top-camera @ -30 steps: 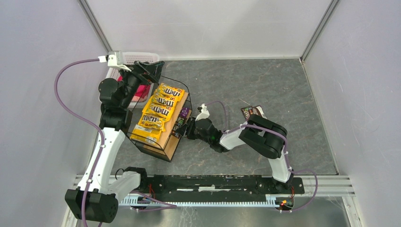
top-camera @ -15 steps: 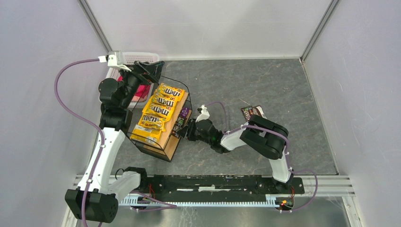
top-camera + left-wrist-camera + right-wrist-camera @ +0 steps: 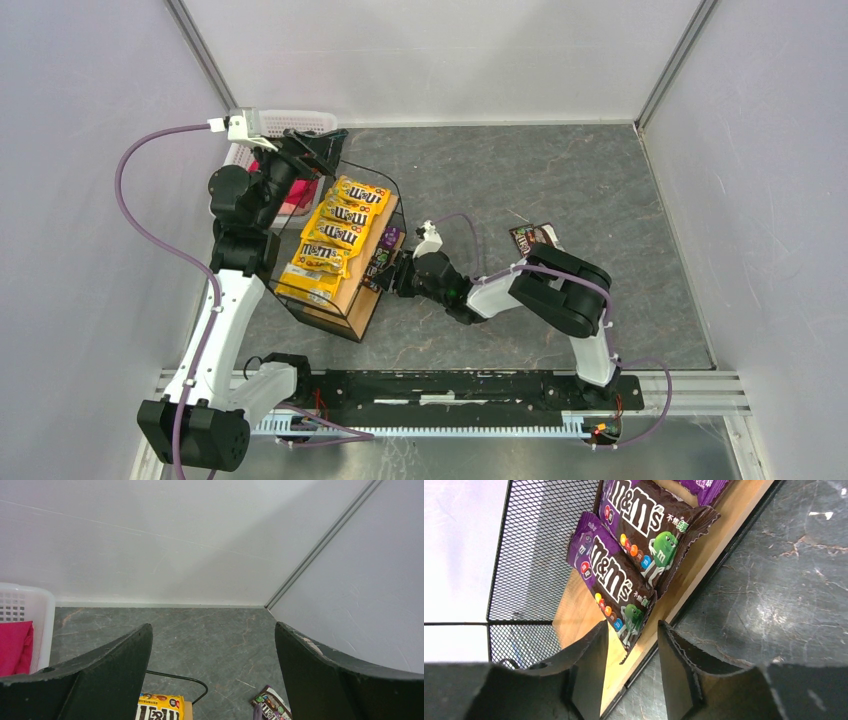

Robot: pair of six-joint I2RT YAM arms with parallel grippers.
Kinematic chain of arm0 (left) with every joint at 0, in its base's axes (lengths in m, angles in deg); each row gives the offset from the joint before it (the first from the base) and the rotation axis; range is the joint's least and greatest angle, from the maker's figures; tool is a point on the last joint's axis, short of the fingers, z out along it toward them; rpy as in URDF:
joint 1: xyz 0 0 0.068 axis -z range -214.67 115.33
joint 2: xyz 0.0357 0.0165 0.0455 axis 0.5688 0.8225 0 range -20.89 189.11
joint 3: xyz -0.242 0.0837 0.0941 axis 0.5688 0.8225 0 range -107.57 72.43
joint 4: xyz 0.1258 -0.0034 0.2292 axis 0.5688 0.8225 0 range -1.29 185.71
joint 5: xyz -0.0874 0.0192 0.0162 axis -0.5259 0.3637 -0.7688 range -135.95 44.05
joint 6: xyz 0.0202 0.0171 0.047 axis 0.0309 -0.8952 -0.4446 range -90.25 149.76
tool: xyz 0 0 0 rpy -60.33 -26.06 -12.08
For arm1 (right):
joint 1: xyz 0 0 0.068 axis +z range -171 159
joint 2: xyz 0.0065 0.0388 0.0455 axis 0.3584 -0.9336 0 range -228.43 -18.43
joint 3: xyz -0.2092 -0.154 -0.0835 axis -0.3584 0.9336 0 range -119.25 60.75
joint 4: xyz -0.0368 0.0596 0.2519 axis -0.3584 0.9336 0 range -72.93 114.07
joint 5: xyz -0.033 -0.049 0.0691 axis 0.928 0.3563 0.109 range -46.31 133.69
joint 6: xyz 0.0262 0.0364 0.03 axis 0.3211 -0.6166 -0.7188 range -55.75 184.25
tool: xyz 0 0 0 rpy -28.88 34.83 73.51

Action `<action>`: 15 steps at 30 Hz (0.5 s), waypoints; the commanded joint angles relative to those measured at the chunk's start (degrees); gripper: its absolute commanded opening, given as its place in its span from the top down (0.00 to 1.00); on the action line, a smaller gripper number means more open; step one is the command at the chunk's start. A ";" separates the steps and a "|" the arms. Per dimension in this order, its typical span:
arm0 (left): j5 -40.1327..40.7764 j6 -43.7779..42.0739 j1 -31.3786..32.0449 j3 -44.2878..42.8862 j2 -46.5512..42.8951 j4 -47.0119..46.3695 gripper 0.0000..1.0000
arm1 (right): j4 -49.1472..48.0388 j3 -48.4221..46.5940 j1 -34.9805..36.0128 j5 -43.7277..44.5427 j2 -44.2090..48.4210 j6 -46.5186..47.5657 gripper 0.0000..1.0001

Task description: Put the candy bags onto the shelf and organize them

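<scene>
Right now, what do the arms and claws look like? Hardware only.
Both arms: white links, black joints. Left arm and right arm each carry a purple cable. White camera mount at each wrist. Left claw and right claw: broad, matte black, tapered fingers; the right's show ridged inner edges.

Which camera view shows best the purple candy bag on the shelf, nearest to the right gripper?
The right wrist view: the purple candy bag lies close, its lettering readable, flat on the shelf. The top external view shows only a small dark sliver of it. The left wrist view does not show it.
</scene>
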 commanded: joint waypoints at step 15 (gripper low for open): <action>-0.61 1.63 0.34 0.08 -0.66 -3.14 0.02 | 33.54 22.12 -9.80 5.15 42.15 28.15 0.37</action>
